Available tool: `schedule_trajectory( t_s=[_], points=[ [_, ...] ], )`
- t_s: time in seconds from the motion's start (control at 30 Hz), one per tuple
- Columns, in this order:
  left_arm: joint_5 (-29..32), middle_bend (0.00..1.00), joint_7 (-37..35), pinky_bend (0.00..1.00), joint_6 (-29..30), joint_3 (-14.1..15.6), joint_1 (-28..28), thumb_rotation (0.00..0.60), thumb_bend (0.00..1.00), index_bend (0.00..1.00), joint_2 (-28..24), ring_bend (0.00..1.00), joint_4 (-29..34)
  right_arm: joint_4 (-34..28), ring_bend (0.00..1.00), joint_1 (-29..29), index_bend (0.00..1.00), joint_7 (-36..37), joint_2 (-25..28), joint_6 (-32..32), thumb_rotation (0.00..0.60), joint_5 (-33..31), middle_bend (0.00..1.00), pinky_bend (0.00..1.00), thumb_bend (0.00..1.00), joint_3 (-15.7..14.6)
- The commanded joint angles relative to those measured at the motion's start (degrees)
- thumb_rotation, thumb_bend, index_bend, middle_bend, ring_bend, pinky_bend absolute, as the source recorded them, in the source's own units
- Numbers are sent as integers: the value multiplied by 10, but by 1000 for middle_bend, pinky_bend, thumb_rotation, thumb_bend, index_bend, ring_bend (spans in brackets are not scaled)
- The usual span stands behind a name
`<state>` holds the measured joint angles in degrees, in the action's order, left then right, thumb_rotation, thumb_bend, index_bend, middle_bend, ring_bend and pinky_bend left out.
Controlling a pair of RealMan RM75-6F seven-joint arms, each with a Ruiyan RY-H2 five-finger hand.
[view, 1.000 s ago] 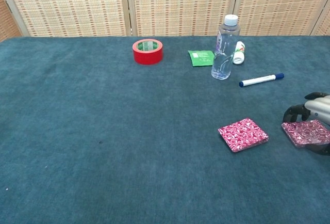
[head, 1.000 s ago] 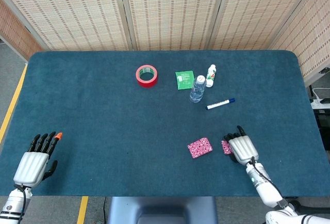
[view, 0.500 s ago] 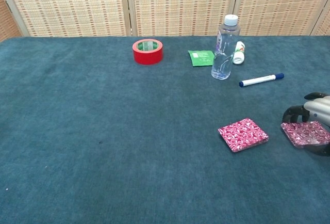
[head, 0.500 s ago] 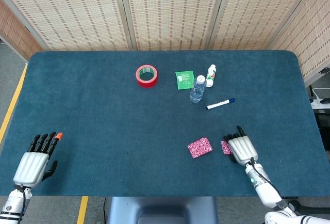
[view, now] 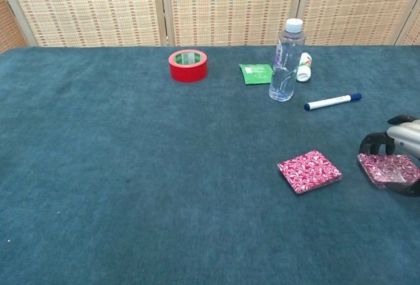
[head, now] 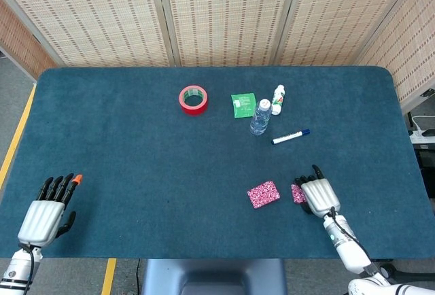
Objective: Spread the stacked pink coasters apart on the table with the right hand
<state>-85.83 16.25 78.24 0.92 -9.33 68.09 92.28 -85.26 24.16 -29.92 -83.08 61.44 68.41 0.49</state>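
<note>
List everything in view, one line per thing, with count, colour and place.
pink coaster: one, pink and white pattern, flat on the table, front right of centre.
second pink coaster: one, same pattern, right of the first and apart from it, held in the right hand.
tape roll: one, red, far side, centre.
packet: one, green, right of the tape.
water bottle: one, clear, upright, right of the packet.
small bottle: one, white, lying behind the water bottle.
marker: one, white with blue cap, right of the water bottle.
table: one, dark teal cloth.
left hand: front left corner, fingers apart, holding nothing.
right hand: front right, fingers on the second coaster.
</note>
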Motion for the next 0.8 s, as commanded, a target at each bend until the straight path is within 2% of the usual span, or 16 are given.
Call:
schedule_trajectory(
  t_s=[0.03,0.53,0.8],
  points=[
    [0,0,0,45,0,0,0,600,452,0,0,0,0,-2,355,0,572,0,2,0,600,0,526,0,286,1],
    [2,0,1,44,-2,-1,-1,600,451,0,1,0,0,-26,359,9,594,-9,16,6,600,-4,540,0,286,18],
    [3,0,2,45,-4,-1,-2,600,452,0,1,0,0,-34,365,46,594,-32,8,-11,600,-38,540,0,286,61]
  ],
)
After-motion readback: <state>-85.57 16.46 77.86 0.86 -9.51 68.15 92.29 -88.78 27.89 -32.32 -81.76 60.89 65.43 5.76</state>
